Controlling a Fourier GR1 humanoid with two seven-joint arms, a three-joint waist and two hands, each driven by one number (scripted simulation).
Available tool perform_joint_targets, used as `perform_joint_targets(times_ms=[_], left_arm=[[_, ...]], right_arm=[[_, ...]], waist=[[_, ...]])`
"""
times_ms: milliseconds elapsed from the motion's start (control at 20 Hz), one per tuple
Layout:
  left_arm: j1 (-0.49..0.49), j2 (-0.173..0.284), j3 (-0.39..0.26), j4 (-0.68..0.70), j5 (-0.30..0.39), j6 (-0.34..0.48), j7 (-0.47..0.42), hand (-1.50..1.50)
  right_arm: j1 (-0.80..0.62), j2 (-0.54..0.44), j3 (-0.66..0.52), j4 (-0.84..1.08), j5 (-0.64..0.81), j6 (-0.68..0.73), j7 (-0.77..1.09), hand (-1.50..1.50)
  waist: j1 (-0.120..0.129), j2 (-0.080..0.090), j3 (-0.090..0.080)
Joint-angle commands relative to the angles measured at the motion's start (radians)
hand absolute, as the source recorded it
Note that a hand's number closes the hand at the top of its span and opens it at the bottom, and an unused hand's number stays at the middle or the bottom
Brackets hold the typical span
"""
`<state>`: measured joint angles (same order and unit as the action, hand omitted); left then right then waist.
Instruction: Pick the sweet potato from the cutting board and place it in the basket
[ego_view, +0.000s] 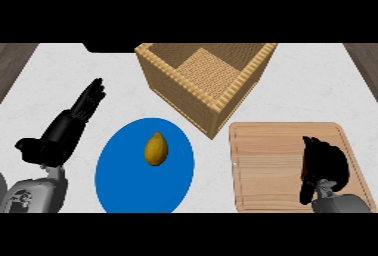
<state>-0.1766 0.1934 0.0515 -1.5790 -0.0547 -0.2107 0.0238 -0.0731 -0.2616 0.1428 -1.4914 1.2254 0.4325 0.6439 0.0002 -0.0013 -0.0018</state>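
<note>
White counter (325, 85) spans the view, dark wood strips at both upper corners. Woven basket (171, 82), square and open-topped, sits at upper centre, rotated so one corner points toward the robot; its interior shows only the woven floor. Wooden cutting board (269, 165) lies lower right, its upper left corner just beside the basket's near corner; visible board surface is bare. Blue plate (125, 185) lies lower centre-left, between the left arm and the board, its right rim near the basket's near corner. Left hand (83, 107) rests open at the left, fingers straight and pointing up-view, holding nothing, apart from the plate. Right hand (323, 160) is over the board's right half, fingers curled downward; cannot tell whether they enclose anything, as the hand hides what is under it. Sweet potato not identifiable on the board. Small yellow-brown oval fruit (156, 149), upright in view, lies on the plate's upper middle.
</note>
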Motion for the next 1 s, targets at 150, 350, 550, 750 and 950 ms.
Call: perform_joint_targets(times_ms=[150,350,550,750,950], left_arm=[[0.013,-0.026,-0.013,-0.017,-0.023,0.013,0.018,0.0],[0.021,0.001,0.011,-0.008,-0.003,-0.028,-0.028,0.0],[-0.027,-0.029,-0.017,0.016,-0.036,0.008,-0.003,0.0],[-0.029,-0.03,-0.042,0.0,-0.019,-0.029,-0.012,0.0],[-0.066,-0.044,-0.07,-0.004,-0.011,-0.048,-0.012,0.0]], right_arm=[[0.009,0.002,0.016,0.095,0.02,-0.011,-0.06,1.5],[-0.038,-0.031,0.003,0.153,0.038,-0.007,-0.093,1.5],[-0.096,0.133,0.147,0.088,0.102,0.042,0.026,1.5],[-0.21,0.254,0.218,0.046,-0.033,-0.083,0.205,1.5],[-0.305,0.258,0.277,0.066,-0.084,-0.166,0.319,1.5]], waist=[[0.001,0.001,0.002],[0.003,0.002,0.002],[0.008,0.003,0.002],[0.11,0.018,0.008],[0.158,0.029,0.008]])
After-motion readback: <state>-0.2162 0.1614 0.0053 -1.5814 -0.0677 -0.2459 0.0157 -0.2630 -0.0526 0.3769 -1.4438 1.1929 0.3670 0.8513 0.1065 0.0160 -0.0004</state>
